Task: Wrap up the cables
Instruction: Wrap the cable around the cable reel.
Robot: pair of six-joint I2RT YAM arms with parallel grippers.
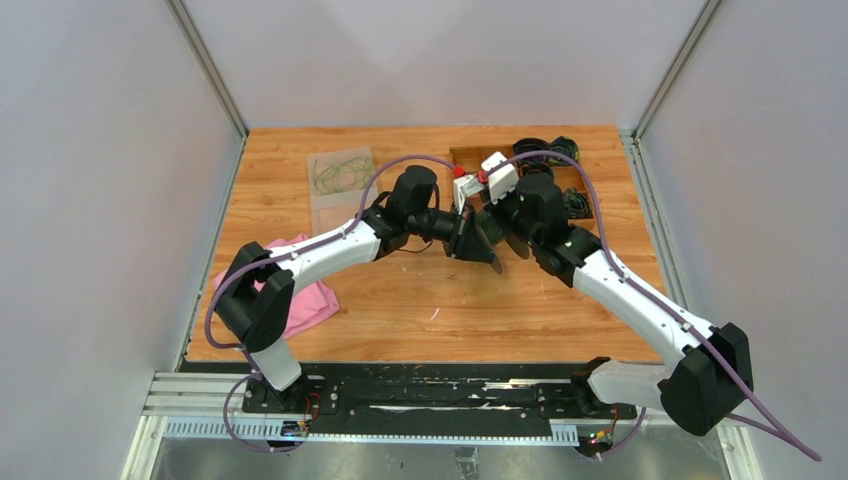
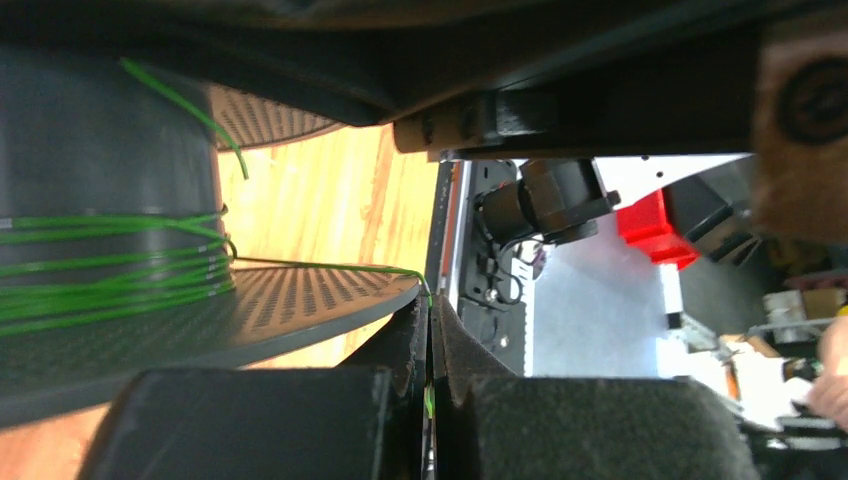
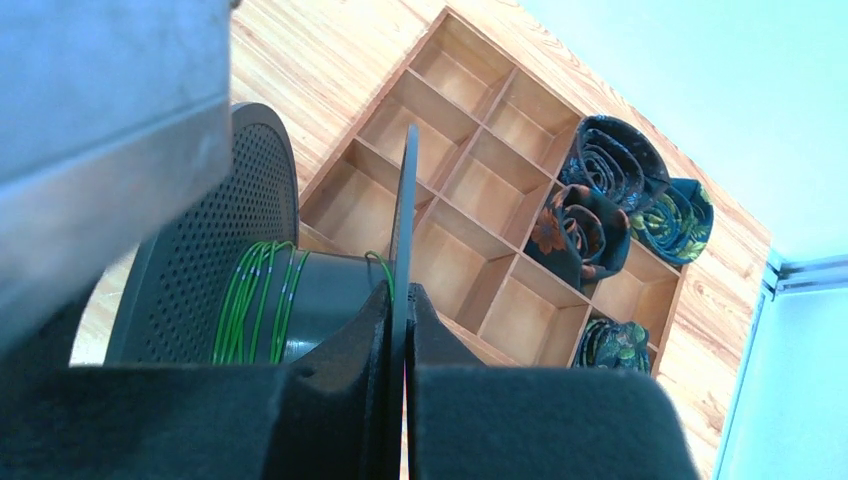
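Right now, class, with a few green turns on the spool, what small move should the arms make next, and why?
Probably sweep the left gripper one more loop around the spool, with the cable held taut. That gripper is shut on the green cable, which runs over a flange edge to a core bearing only a few turns. The right gripper is shut on a flange rim, steadying the spool.

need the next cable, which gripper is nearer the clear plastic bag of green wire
Left. The left gripper is right of the clear bag; the right gripper lies farther right.
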